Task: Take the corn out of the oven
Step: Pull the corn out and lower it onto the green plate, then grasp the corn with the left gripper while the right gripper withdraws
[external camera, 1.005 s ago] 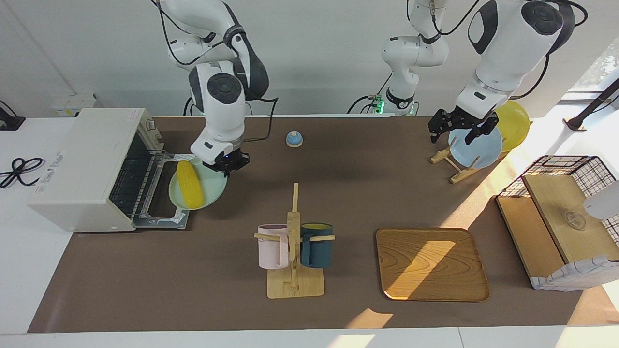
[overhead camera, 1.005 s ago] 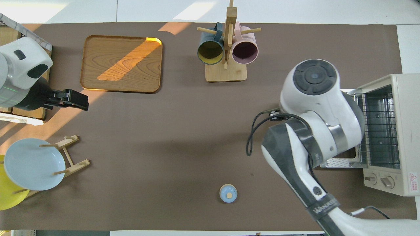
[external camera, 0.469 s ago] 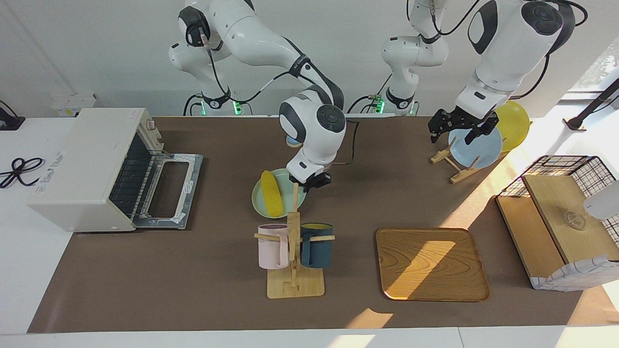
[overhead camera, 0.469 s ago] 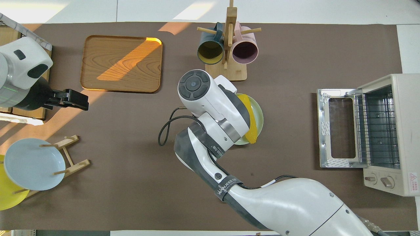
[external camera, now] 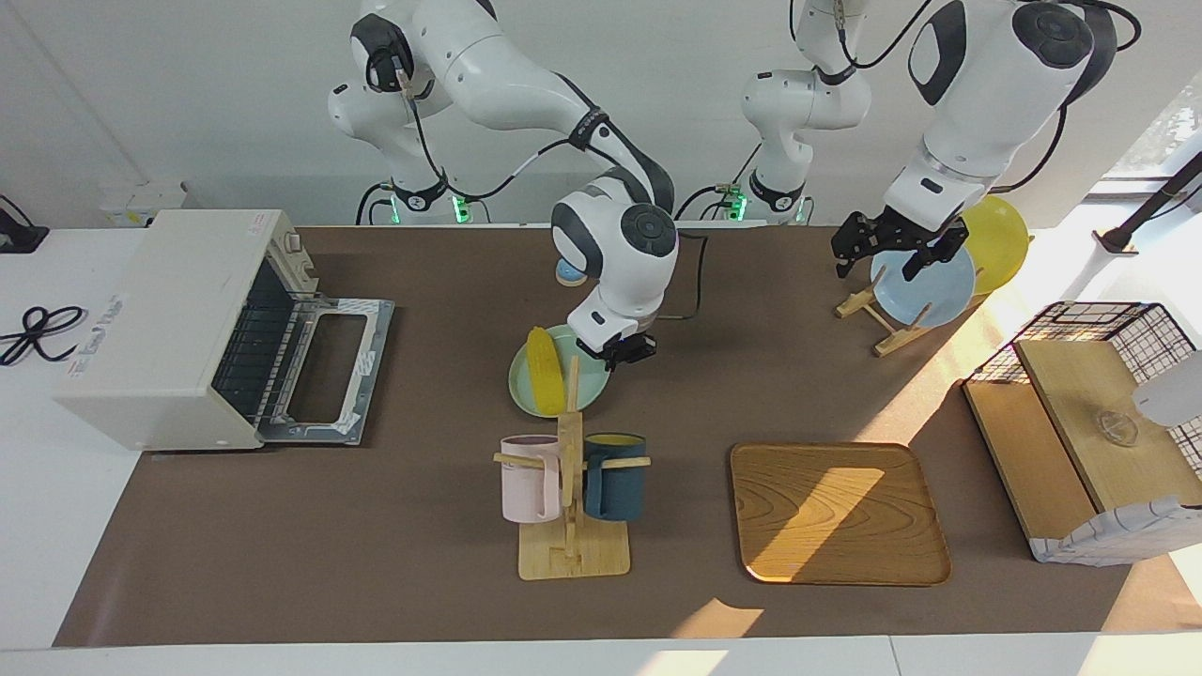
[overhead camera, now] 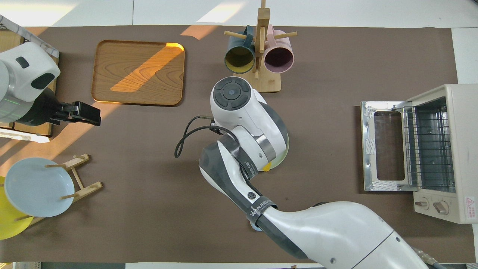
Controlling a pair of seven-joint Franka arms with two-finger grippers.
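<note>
The yellow corn (external camera: 543, 371) lies on a pale green plate (external camera: 590, 385) in the middle of the table, just nearer the robots than the mug rack. My right gripper (external camera: 624, 353) is opening at that plate's rim, at the edge toward the left arm's end. In the overhead view the right arm covers the plate, so only a sliver of plate (overhead camera: 286, 149) and the corn's tip (overhead camera: 266, 168) show. The white oven (external camera: 178, 319) stands at the right arm's end with its door (external camera: 329, 371) folded down and its rack bare. My left gripper (external camera: 890, 250) waits open high over the table between the plate rack and the tray.
A wooden mug rack (external camera: 571, 488) with a pink and a dark blue mug stands right beside the plate. A wooden tray (external camera: 839, 512), a wire basket with boards (external camera: 1094, 413), a rack with a blue plate (external camera: 925, 286) and a yellow plate (external camera: 1000, 239), and a small blue bell (external camera: 566, 273).
My right gripper carried the green plate with the corn away from the oven's open door to the table's middle, then a little farther toward the left arm's end. The left arm stayed still.
</note>
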